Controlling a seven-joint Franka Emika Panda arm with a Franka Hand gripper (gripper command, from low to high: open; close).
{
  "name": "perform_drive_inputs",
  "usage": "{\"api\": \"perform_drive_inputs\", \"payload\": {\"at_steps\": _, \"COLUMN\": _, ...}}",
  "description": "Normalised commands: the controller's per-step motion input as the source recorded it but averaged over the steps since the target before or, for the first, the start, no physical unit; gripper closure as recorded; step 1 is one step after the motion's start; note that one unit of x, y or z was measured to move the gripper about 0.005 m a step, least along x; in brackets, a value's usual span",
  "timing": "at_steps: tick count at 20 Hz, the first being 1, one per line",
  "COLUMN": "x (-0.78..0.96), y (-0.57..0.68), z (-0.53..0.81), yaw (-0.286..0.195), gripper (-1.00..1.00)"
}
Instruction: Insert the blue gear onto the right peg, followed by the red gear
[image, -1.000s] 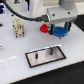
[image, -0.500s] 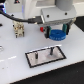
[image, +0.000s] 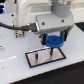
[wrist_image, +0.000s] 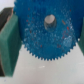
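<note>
One hand (image: 54, 44) grips the blue gear (image: 54, 41) above the grey plate (image: 45, 57).

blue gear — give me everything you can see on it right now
The blue gear is a bright blue toothed disc, plastic-looking, with a round hole through its centre. In the wrist view it fills most of the frame, clamped between the tool's green pads, teeth sharp along its visible edge. In the exterior view it hangs flat under the tool, over the grey plate near its right end. Whether it touches a peg cannot be told.
</note>
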Motion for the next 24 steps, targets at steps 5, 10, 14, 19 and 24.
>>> {"api": "perform_drive_inputs", "payload": {"at_steps": 5, "x": 0.22, "y": -0.12, "z": -0.06, "yaw": 0.000, "gripper": 1.00}}
{"api": "perform_drive_inputs", "payload": {"at_steps": 10, "x": 0.09, "y": -0.06, "z": -0.04, "yaw": 0.000, "gripper": 1.00}}
{"api": "perform_drive_inputs", "payload": {"at_steps": 14, "x": 0.08, "y": 0.03, "z": 0.00, "yaw": 0.000, "gripper": 1.00}}
{"api": "perform_drive_inputs", "payload": {"at_steps": 19, "x": 0.06, "y": 0.01, "z": 0.26, "yaw": 0.000, "gripper": 1.00}}
{"api": "perform_drive_inputs", "payload": {"at_steps": 24, "x": 0.19, "y": 0.01, "z": -0.10, "yaw": 0.000, "gripper": 1.00}}
